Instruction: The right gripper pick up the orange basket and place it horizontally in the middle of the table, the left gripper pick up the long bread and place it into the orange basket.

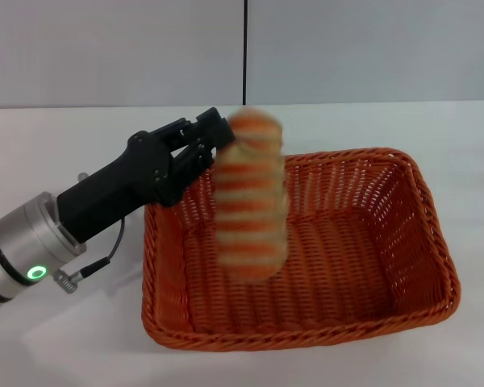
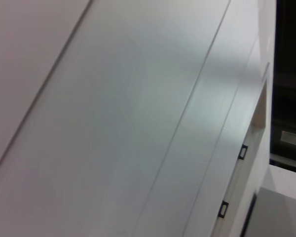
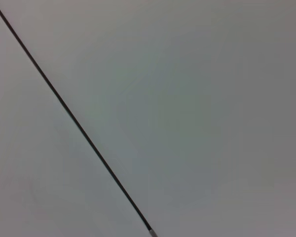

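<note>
One bread (image 1: 251, 196) hangs blurred, long axis upright, above the basket (image 1: 419, 242), just beside my left claw (image 1: 212, 139); I cannot tell whether it's clenched.

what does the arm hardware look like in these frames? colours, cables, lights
Only the left arm shows, in the head view: a silver cylindrical segment with a green ring light, then a matte black angular link ending in the left gripper with short black fingers. A thin dark cable loops beneath. The right arm is out of view.
</note>
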Action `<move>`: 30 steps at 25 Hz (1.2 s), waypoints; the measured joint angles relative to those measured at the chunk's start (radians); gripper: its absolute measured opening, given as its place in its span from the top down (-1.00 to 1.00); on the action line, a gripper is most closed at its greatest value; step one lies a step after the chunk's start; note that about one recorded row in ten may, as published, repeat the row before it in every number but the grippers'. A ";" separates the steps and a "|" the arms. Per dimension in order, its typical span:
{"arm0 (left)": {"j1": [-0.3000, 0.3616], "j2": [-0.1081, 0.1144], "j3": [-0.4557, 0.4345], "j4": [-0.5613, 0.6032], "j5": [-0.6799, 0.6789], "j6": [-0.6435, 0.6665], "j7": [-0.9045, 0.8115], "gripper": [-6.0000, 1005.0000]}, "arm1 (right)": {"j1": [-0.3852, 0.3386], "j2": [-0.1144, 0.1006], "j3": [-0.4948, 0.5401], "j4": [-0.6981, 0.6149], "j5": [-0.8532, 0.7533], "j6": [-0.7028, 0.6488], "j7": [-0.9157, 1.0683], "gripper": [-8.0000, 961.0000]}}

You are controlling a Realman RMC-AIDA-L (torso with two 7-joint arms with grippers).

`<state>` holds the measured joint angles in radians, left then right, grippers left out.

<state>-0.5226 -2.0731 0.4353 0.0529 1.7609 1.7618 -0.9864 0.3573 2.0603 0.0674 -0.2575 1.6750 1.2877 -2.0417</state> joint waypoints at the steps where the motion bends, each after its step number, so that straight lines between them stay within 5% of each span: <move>1: 0.006 0.001 0.000 0.000 -0.001 0.000 0.000 0.79 | 0.000 0.000 0.000 0.000 0.000 0.001 0.000 -0.50; 6: 0.020 0.002 -0.006 -0.001 -0.002 0.000 0.001 0.50 | -0.001 0.001 0.000 0.011 -0.002 0.005 0.000 -0.50; 13: 0.071 0.007 -0.079 0.009 -0.005 0.035 0.034 -0.16 | -0.008 0.005 0.000 0.015 -0.003 0.009 0.004 -0.50; 21: 0.189 0.006 -0.394 -0.022 -0.005 0.099 0.220 -0.71 | -0.024 0.008 0.009 0.015 0.002 0.048 0.007 -0.50; 24: 0.255 0.004 -0.621 -0.109 -0.006 0.101 0.381 -0.71 | -0.033 0.010 0.041 0.015 0.015 0.060 0.004 -0.50; 30: 0.292 0.003 -0.745 -0.155 -0.005 0.089 0.475 -0.71 | -0.034 0.013 0.126 0.028 0.030 0.062 0.003 -0.50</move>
<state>-0.2309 -2.0701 -0.3097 -0.1024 1.7554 1.8512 -0.5110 0.3230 2.0729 0.1933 -0.2297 1.7055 1.3494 -2.0385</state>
